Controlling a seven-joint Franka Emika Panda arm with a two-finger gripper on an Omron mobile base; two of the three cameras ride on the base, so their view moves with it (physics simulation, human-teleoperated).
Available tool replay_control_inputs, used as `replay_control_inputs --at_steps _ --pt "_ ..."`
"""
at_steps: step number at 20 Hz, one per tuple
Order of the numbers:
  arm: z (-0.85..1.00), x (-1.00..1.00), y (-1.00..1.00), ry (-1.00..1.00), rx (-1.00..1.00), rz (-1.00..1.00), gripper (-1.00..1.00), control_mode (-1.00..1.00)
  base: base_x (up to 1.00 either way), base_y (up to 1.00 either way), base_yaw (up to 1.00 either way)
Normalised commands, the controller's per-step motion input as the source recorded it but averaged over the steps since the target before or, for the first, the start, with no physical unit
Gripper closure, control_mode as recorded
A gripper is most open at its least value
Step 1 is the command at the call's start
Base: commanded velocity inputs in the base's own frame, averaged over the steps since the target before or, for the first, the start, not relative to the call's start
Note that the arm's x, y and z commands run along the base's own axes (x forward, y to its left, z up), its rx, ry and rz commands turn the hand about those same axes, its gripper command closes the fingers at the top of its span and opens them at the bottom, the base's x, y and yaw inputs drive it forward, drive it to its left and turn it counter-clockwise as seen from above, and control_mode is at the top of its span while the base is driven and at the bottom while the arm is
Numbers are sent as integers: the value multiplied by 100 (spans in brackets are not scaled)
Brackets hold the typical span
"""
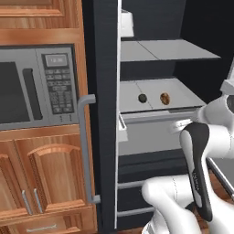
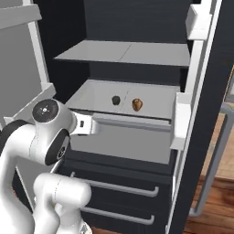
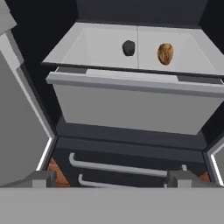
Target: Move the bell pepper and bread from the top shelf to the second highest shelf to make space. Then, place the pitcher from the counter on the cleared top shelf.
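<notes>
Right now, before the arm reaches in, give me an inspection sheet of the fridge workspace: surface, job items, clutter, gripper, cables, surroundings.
Surface: two grey fridge shelves in view; the upper shelf is bare where visible, the lower shelf carries both items.
Job's things: the bell pepper and the bread sit side by side, not touching, on the lower shelf, with the pepper on the left.
Clutter: nothing seen.
Gripper: the gripper is open, holds nothing, and is short of the shelf, facing the drawer beneath it.
Cables: nothing seen.
Surroundings: the fridge stands open; a microwave and wooden cabinets are to its left.
</notes>
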Motion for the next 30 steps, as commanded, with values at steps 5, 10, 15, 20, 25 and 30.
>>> replay_control_inputs --at_steps 5,10,15,20,25,30 --pt "0 0 0 0 0 0 -100 100 -65 -2 16" --pt "0 0 0 0 0 0 -100 100 -54 -2 35" --pt "0 0 0 0 0 0 -100 100 -34 8 55" --pt "0 0 0 0 0 0 -100 100 -1 1 67" --pt "0 0 0 0 0 0 -100 100 0 0 73" --pt "0 0 0 0 0 0 -100 100 3 3 75"
